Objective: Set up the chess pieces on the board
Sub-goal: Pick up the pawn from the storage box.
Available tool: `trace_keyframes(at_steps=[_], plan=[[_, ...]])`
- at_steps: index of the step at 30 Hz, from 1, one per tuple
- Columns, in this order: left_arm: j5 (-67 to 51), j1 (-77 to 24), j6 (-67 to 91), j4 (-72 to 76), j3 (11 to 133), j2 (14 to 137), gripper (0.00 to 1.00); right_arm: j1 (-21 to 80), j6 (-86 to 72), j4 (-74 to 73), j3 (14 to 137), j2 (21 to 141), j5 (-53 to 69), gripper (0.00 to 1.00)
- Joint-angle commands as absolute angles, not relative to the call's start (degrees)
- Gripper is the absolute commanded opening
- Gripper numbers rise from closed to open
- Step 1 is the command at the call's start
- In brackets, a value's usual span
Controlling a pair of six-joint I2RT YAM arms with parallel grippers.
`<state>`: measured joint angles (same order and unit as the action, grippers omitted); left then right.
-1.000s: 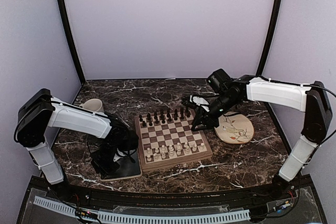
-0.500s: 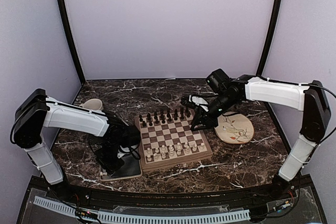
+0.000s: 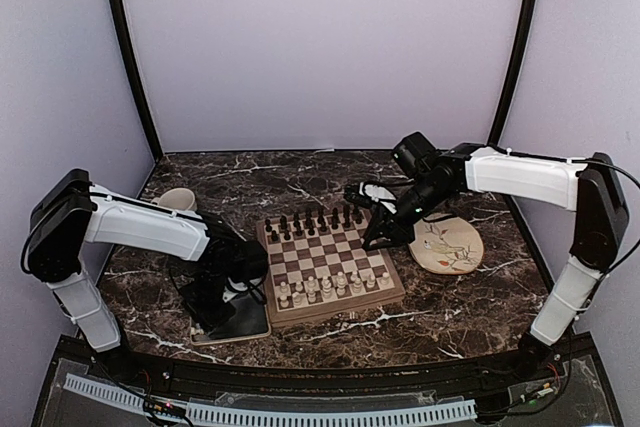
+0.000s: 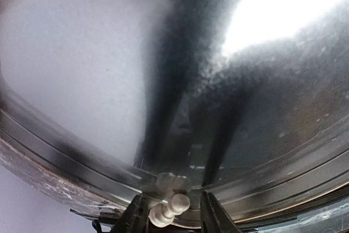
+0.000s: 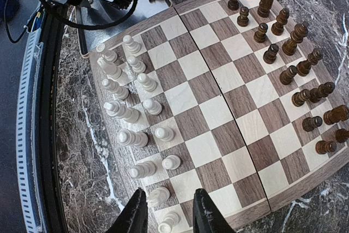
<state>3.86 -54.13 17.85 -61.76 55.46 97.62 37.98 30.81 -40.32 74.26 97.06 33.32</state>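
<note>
Left wrist view: a cream piece (image 4: 169, 208) sits right between the left fingers (image 4: 137, 217) down in the grey tray (image 4: 54, 140), clamped or not I can't tell. Looks like the pick-up step; next it needs lifting onto the board (image 3: 328, 250) beside the tray. Right fingers (image 5: 203, 211) hover narrowly apart over the board, holding nothing.

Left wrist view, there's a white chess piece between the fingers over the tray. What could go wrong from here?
The white piece lies tilted on the slick tray, about midway between the fingers. Closing now may squirt it away or grip it crooked, so it would be hard to stand upright on the board.
</note>
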Motion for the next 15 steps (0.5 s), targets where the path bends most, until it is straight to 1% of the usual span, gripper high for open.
trace_keyframes(at_steps=[1, 7, 15], plan=[[4.84, -54.40, 21.28, -68.21, 56.55, 98.18, 0.35, 37.81, 30.28, -40.00, 76.03, 97.90, 34.61, 0.30], [3.73, -54.40, 21.39, -67.51, 55.13, 98.09, 0.31, 37.84, 30.25, -40.02, 76.10, 98.18, 35.12, 0.30], [2.72, -54.40, 20.24, -66.33, 55.24, 101.42, 0.28, 37.93, 30.36, -39.94, 75.70, 97.71, 34.61, 0.30]])
